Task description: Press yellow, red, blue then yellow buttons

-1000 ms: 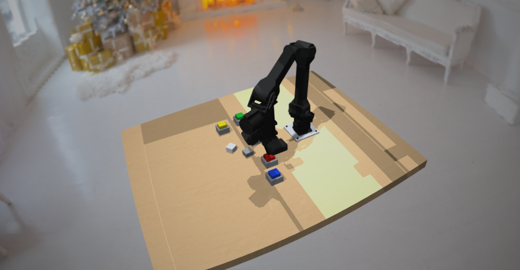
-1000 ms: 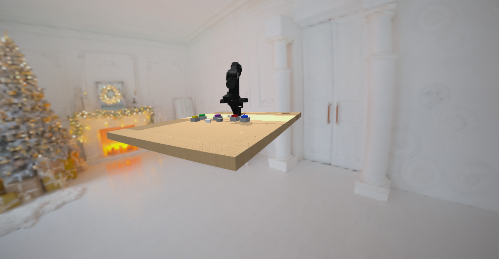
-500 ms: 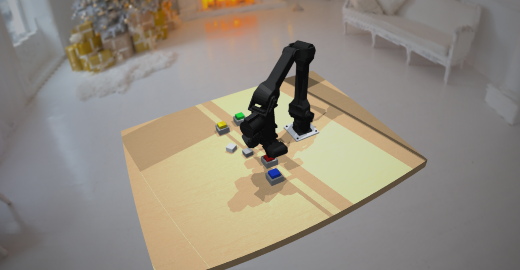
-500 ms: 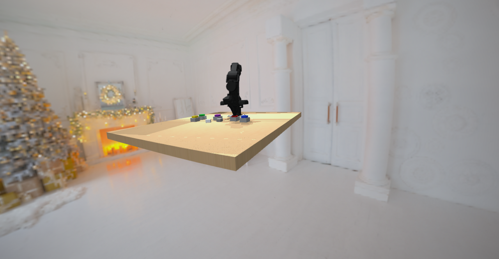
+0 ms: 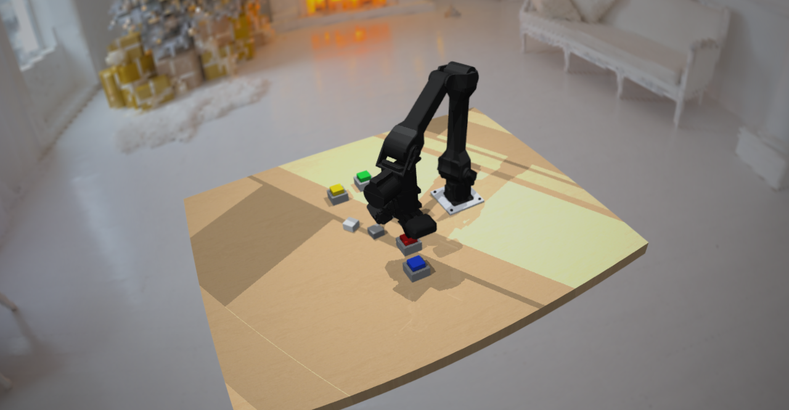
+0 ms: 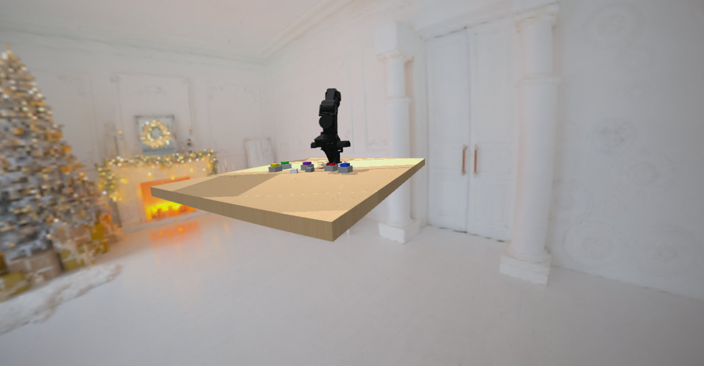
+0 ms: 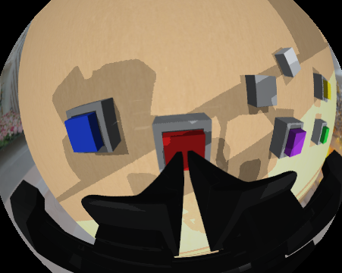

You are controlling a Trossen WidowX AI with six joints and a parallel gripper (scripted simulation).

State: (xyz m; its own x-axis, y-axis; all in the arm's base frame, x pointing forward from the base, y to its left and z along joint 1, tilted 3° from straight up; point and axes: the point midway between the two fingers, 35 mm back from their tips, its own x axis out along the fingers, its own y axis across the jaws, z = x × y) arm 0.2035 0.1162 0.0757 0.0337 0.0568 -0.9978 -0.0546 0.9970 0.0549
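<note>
Red button (image 5: 407,238) (image 6: 330,164) (image 7: 183,140) as landmark: set on the surface (image 5: 275,341) (image 6: 295,191) (image 7: 121,30), directly below the claw (image 5: 417,228) (image 6: 335,162) (image 7: 185,156). Going left to right in the top view: yellow button (image 5: 336,189) (image 6: 274,165) (image 7: 327,90), well to the left of red. Next, white block (image 5: 351,224) (image 6: 293,170) (image 7: 290,61), left of red; green button (image 5: 363,176) (image 6: 284,163) (image 7: 324,135), farther back and left; gray block (image 5: 376,231) (image 6: 309,169) (image 7: 262,91), near red on its left. Purple button (image 6: 307,163) (image 7: 296,142) left of red in the exterior view, hidden from the top. Blue button (image 5: 415,262) (image 6: 345,164) (image 7: 81,133) just right of red, toward the camera.

Claw narrow, gripping nothing, tips together and pointed down, presumably to make one slim presser; contact with red impossible to confirm. Likely step: second press, on red.

Probably best to lift straight up off red, then cross the short bare gap to blue. Little room between the housings, so a low slide could clip an edge. Return to yellow likely to need height over gray and white, left of red.
</note>
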